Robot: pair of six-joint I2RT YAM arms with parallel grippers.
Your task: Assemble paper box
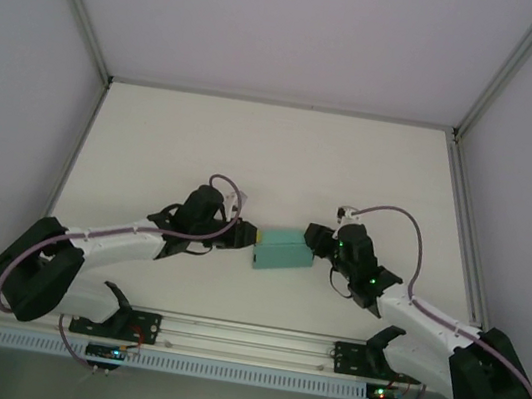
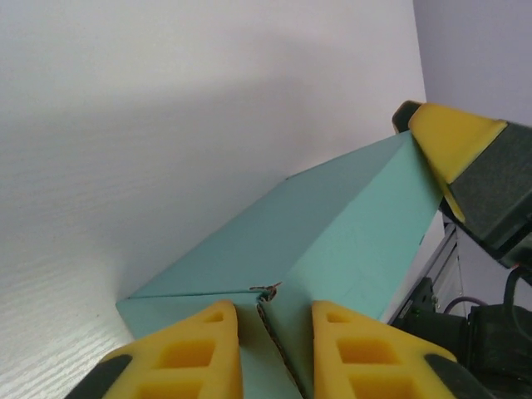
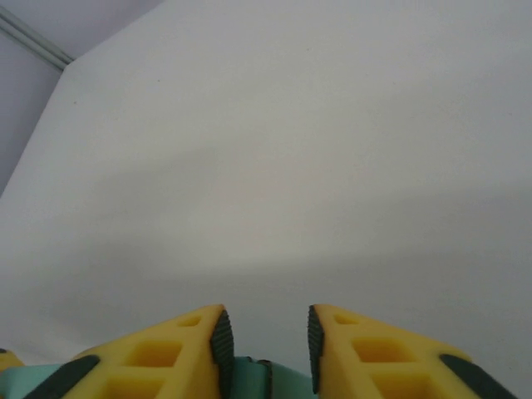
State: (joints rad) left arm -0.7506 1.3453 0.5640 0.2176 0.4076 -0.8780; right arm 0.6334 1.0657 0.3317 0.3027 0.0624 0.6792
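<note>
Since the box (image 1: 283, 251) reads as a closed teal shell with its faces folded up, I judge the task late: what remains looks like seating an end flap. The box sits just beyond the middle of the rail (image 1: 244, 336), long axis running along the rail. Cannot tell whether it rests on the table (image 1: 274, 150) or is carried just above it. The left wrist view shows a sharp top ridge, and at the near end a seam where two card edges meet, slightly ragged and not flush.

Left gripper (image 1: 240, 235) meets the box end toward the rail's left half. Its fingers (image 2: 208, 353) straddle that seam with a narrow gap; whether the pads bear on the card, cannot tell. Probable reason: to hold this end square while the other end is worked.

Right gripper (image 1: 318, 240) meets the opposite end, toward the rail's right half; one tip (image 2: 453, 141) touches the far upper corner. In the right wrist view the jaws are part open, with a strip of teal card low between them. Grip or mere contact, cannot tell. The opposed ends likely brace the box against sliding.
</note>
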